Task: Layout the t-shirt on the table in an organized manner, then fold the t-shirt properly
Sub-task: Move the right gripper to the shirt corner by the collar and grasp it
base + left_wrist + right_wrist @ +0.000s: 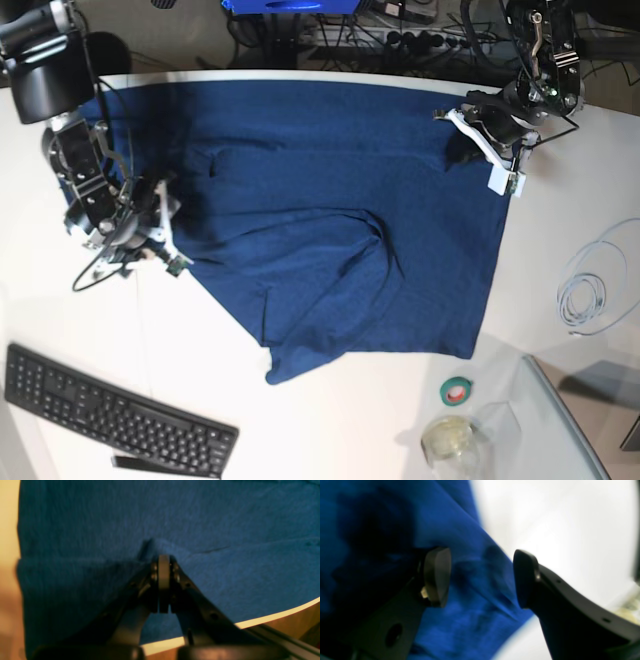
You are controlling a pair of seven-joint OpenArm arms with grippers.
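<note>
**Navy t-shirt spread on white table, one gripper pinching, one gaping**

Item 1. The t-shirt (320, 210): dark navy cloth covering most of the table (330, 420), reaching the far curved edge at 12 o'clock. Its near hem runs raggedly, with a point of cloth hanging toward 6 o'clock and a raised crease near the middle. Sleeves and collar cannot be made out.

Item 2. Left gripper (163, 562): at 2 o'clock in the base view, at the shirt's far corner. Jaws pressed together on a small peak of the t-shirt fabric; the wrist view is dim and soft, and the fabric between the pads is hidden.

Item 3. Right gripper (482, 577): at 9 o'clock in the base view, at the shirt's edge. Fingers stand well apart with blue cloth seen behind the gap; nothing is gripped. The wrist view is heavily blurred, so whether a fingertip touches the cloth cannot be told.

Item 4. Surrounds: keyboard (110, 415) at 7 o'clock, tape roll (458, 390) and glass jar (450, 440) at 5 o'clock, coiled cable (590, 290) at 4 o'clock, partly cut by the frame edge.
</note>
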